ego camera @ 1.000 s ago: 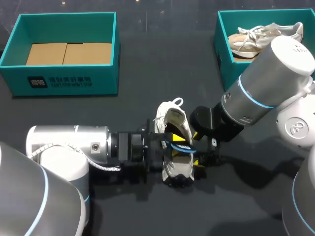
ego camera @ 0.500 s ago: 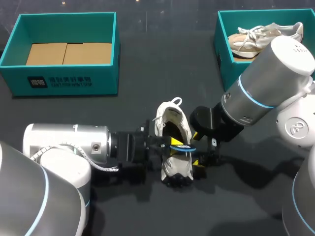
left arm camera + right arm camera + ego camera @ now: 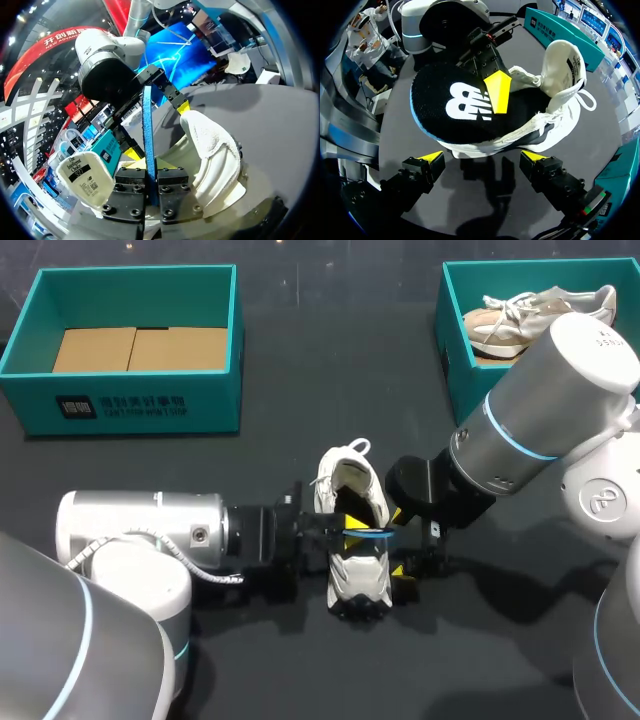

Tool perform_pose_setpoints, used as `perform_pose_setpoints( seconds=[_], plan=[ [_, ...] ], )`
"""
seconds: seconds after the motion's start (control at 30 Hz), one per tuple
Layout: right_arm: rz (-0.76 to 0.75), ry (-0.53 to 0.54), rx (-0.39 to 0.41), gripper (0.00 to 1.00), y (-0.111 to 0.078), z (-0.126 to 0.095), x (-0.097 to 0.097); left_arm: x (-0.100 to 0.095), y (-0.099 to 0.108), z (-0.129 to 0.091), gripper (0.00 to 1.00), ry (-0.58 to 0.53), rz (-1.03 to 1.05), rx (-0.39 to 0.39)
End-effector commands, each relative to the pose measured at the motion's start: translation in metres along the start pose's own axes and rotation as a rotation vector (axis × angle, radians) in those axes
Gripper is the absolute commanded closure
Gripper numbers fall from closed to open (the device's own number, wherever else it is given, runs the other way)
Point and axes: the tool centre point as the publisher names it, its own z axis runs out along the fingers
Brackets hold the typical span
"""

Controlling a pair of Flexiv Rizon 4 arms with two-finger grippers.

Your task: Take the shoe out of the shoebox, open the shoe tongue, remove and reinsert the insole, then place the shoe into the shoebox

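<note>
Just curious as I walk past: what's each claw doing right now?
Left gripper: shut on the insole.
Right gripper: open, holding nothing.

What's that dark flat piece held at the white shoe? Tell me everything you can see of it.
It's the insole: a thin, soft-looking pad, black on top with a white logo, blue along its edge. The left end effector grips it between both yellow-tipped fingers. It lies across the opening of the shoe; whether any part is tucked inside I can't tell.

Robot demonstration stand: left arm, right arm, dark table, teal shoebox.
</note>
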Motion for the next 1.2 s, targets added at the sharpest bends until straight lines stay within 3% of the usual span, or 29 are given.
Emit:
perform_pose_setpoints(
  seconds=[0.03,0.1,0.43,0.57,0.67,0.7,0.9,1.2],
  plan=[
    [0.000,-0.002,0.000,0.00,0.000,0.001,0.001,-0.003,-0.003,0.000,1.00,0.007,-0.003,0.002],
    [0.000,-0.002,0.000,0.00,0.000,0.001,0.001,-0.003,-0.007,-0.002,0.86,0.013,-0.006,0.006],
    [0.000,-0.002,0.000,0.00,0.000,0.001,0.001,-0.005,-0.034,-0.008,0.81,0.042,-0.026,0.015],
    [0.000,-0.002,0.000,0.00,0.000,0.001,0.001,-0.004,-0.040,-0.007,0.74,0.061,-0.028,0.022],
    [0.000,-0.002,0.000,0.00,0.000,0.001,0.001,-0.001,-0.042,-0.005,0.79,0.077,-0.027,0.025],
    [0.000,-0.002,0.000,0.00,0.000,0.001,0.001,0.000,-0.042,-0.004,0.99,0.082,-0.026,0.025],
    [0.000,-0.002,0.000,0.00,0.000,0.001,0.001,0.005,-0.033,0.004,1.00,0.093,-0.006,0.014],
    [0.000,-0.002,0.000,0.00,0.000,0.001,0.001,-0.001,-0.006,0.008,1.00,0.006,-0.004,-0.042]
  ],
)
